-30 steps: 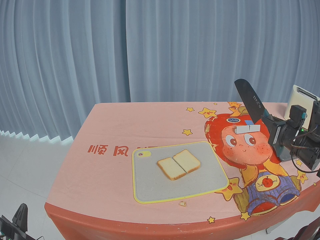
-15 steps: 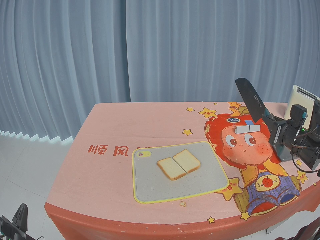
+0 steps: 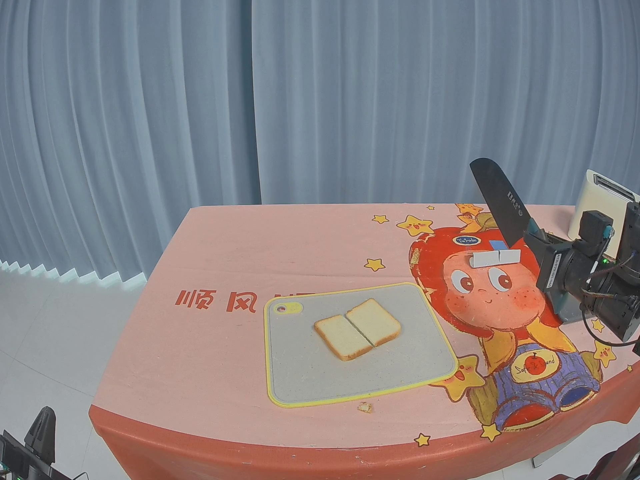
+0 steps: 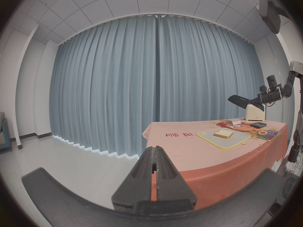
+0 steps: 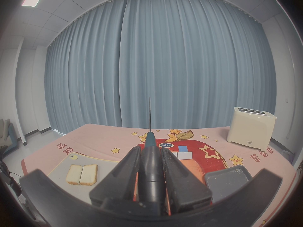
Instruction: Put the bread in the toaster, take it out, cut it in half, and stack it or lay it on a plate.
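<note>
Two halves of a bread slice [image 3: 358, 329] lie side by side on a grey, yellow-rimmed cutting board [image 3: 413, 361] at the table's front middle. My right gripper [image 3: 535, 235] hovers above the table's right side, shut on the handle of a black knife [image 3: 500, 195] whose blade points up and to the left. In the right wrist view the blade [image 5: 149, 114] stands edge-on above the gripper [image 5: 150, 150], with the bread [image 5: 82, 174] far off. A cream toaster [image 3: 600, 201] stands at the far right. My left gripper [image 4: 153, 148] is shut on nothing, low beside the table.
A small white and blue block [image 3: 495, 256] rests on the cartoon print of the pink tablecloth. A dark tray [image 5: 225, 180] sits near the toaster [image 5: 251, 127]. A crumb [image 3: 365, 407] lies by the board's front edge. Grey curtains hang behind.
The knife blade wavers by a few pixels in my right gripper. The bread, board and left arm stay where they were.
</note>
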Motion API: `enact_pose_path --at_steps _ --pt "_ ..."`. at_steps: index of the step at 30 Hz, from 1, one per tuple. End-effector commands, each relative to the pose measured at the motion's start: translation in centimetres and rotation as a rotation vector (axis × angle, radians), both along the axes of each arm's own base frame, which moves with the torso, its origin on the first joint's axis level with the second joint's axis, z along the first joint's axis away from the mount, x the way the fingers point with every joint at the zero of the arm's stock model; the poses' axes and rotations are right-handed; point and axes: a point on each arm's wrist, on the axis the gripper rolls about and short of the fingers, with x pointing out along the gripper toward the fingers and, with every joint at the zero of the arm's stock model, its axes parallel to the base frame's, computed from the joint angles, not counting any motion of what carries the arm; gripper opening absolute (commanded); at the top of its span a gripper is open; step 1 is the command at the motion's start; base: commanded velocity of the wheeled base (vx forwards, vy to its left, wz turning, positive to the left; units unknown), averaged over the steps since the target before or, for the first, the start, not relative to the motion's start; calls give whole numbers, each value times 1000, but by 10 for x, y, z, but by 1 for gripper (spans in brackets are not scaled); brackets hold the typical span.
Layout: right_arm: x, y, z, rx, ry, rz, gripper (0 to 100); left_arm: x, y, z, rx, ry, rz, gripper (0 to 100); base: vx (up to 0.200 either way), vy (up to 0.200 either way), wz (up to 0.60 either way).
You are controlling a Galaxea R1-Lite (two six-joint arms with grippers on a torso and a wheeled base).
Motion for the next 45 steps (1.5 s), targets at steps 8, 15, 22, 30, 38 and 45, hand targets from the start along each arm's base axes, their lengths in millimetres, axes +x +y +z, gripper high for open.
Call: enact_pose_path --at_steps 8,15,22,30,38,45 --pt "0 1 0 -1 0 5 0 0 0 -5 0 1 1 0 0 0 0" --pt "0 0 1 1 -2 2 0 0 0 -5 0 2 1 0 0 0 0" --pt "0 0 -1 -4 10 -1 0 0 0 -5 0 2 1 0 0 0 0" --pt "13 -5 -13 -18 58 -40 0 0 0 -5 0 1 1 0 0 0 0" --pt "29 -17 -24 -21 104 -74 0 0 0 -5 0 2 3 0 0 0 0" --pt "36 -24 -27 -15 118 -76 0 0 0 -5 0 2 1 0 0 0 0"
